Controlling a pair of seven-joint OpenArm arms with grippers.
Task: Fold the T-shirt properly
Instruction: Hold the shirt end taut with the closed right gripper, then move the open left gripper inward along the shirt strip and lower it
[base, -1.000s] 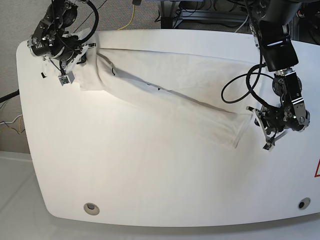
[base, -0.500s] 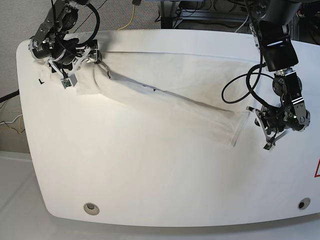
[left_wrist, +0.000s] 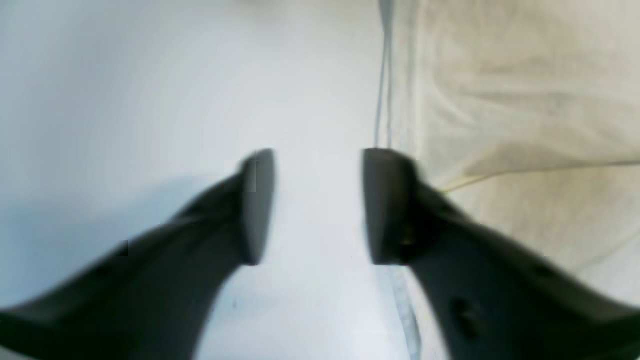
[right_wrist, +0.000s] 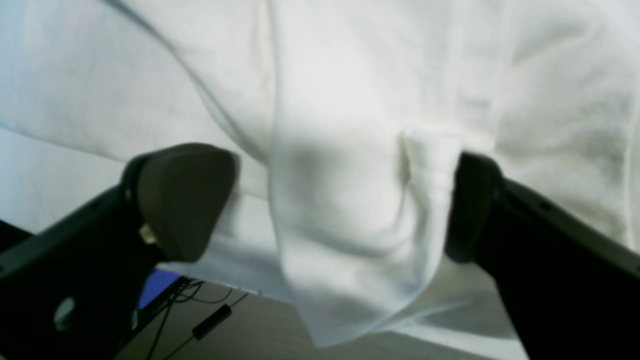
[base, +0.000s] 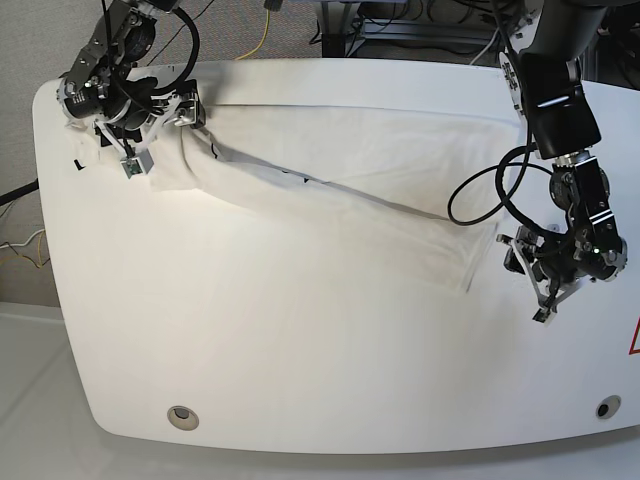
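**Shirt stretched across the far half of the table, both claws parted**

Lying in a long folded band: the T-shirt (base: 330, 185), running from the far left corner of the table (base: 300, 360) slantwise down toward the right edge. Bunched and thick at the far left end, flatter and wider at the right end, which stops short of the right edge.

At the far left corner, over the bunched end: the right gripper (base: 150, 125), jaws spread wide in the wrist view, a loose fold of white cloth (right_wrist: 350, 225) hanging between the fingers, touching neither pad firmly. Released, not pinching.

Near the right edge, just beside the shirt's wide end: the left gripper (base: 545, 290), fingers (left_wrist: 390, 205) apart over bare tabletop, nothing between them. Shirt hem (left_wrist: 500, 100) alongside the one finger, just beside it. Released as well.
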